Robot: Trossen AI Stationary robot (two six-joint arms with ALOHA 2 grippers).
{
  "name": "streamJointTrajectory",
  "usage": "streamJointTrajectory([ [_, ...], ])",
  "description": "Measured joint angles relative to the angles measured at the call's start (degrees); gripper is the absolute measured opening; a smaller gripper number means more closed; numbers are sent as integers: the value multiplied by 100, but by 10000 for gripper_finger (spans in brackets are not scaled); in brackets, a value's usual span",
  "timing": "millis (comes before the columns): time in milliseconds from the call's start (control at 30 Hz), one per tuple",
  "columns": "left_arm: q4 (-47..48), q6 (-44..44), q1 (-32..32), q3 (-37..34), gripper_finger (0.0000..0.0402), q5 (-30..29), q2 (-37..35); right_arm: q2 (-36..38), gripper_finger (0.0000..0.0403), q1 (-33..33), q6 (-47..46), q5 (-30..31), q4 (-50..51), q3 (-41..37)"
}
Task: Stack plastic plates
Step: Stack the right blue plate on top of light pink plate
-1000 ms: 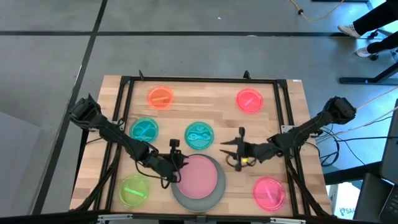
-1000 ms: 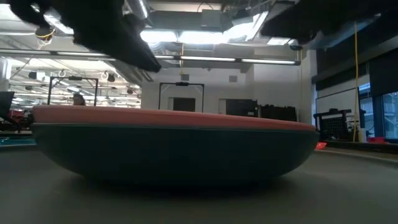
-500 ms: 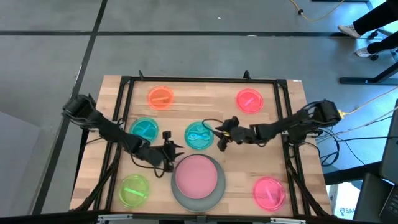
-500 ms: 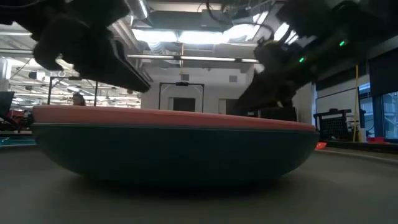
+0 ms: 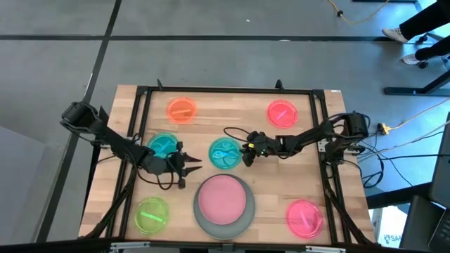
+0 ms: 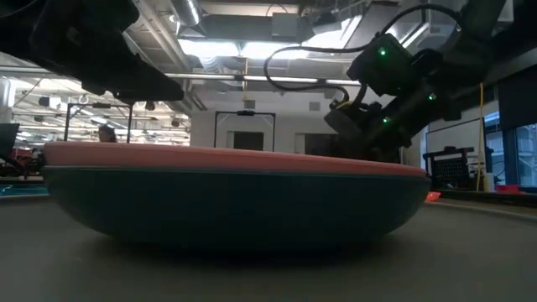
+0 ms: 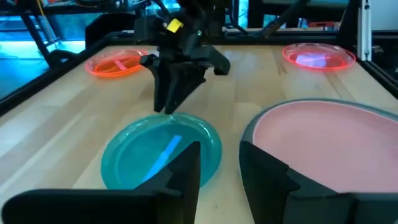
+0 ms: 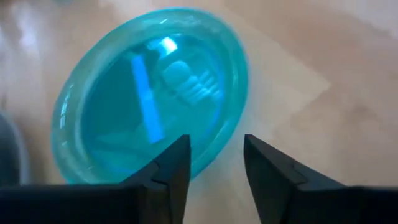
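Since the earlier frames, both arms have withdrawn from the stack at the near edge: the left gripper has retreated toward the left edge, and the right gripper has crossed to the centre of the table. The right gripper now sits at the right rim of the central teal plate, fingers spread with the plate's rim just ahead of the gap between them; nothing is grasped. The left gripper hovers between the left teal plate and the stack, fingers released and empty. The stack stands at the middle of the near edge: the pale pink plate rests inside the large grey plate. The low view shows a dark teal plate directly under the pink one. The orange plate lies near the far-left corner and a hot-pink plate near the far-right corner. A second hot-pink plate occupies the near-right corner, and the lime-green plate the near-left corner. All small plates lie flat and well apart.
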State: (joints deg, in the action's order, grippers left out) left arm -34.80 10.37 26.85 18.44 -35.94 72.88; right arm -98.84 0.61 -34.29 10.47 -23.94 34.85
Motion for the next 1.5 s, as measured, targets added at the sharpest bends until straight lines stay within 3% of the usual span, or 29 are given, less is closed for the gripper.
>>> streamJointTrajectory([
  [167, -5, 14, 0, 0, 105, 114, 0, -75, 177, 10, -187, -92, 55, 54],
  [333, -2, 22, 0, 0, 105, 114, 2, -171, 179, 8, -299, -105, -65, 56],
  [833, 2, 7, 0, 0, 105, 96, 2, -463, 68, 11, -135, 7, -371, 78],
  [1167, 46, 3, 0, 2, 105, 94, 4, -702, 50, 13, 176, -45, -316, 372],
  [1300, 49, 2, 0, 2, 105, 93, 4, -702, 20, 10, 347, -57, -304, 375],
  [1500, 52, 2, 0, 2, 105, 92, 4, -435, 6, 10, 640, 72, -56, 371],
])
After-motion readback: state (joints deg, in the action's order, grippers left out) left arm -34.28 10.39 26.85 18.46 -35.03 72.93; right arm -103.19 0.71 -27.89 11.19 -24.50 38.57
